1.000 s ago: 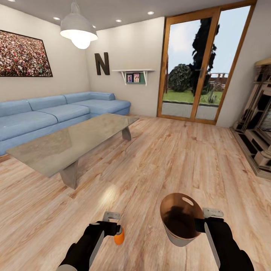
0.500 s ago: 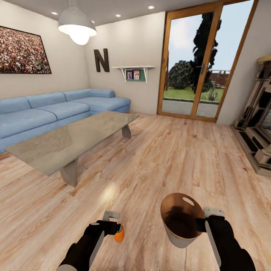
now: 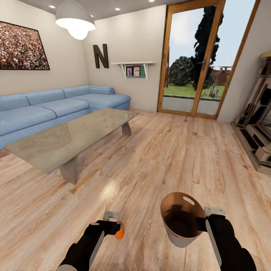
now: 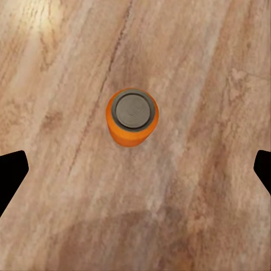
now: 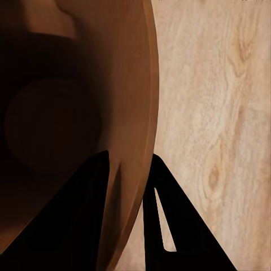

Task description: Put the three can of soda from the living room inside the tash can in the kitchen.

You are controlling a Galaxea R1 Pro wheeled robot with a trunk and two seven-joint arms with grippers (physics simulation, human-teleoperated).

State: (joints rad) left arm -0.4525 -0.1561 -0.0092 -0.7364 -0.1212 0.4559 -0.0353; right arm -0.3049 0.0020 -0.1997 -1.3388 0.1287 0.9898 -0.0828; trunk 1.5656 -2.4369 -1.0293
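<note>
- Left gripper [image 3: 113, 222]: low in the head view, left of the right gripper [image 3: 205, 222].
- Soda can [image 3: 119, 232]: on the floor [image 3: 162, 158], directly below the left gripper; in the left wrist view the can [image 4: 132, 116] stands upright between and beyond the two fingertips [image 4: 11, 169], not touching them.
- Trash can [image 3: 180, 220]: immediately left of the right gripper, which grips its rim; one finger [image 5: 84, 226] inside the wall [image 5: 132, 113], the other outside.
- Glass table [image 3: 71, 137]: ahead and left of the left gripper.
- Sofa [image 3: 56, 107]: behind the table, along the left wall.
- Glass doors [image 3: 203, 60]: far ahead of the right gripper.
</note>
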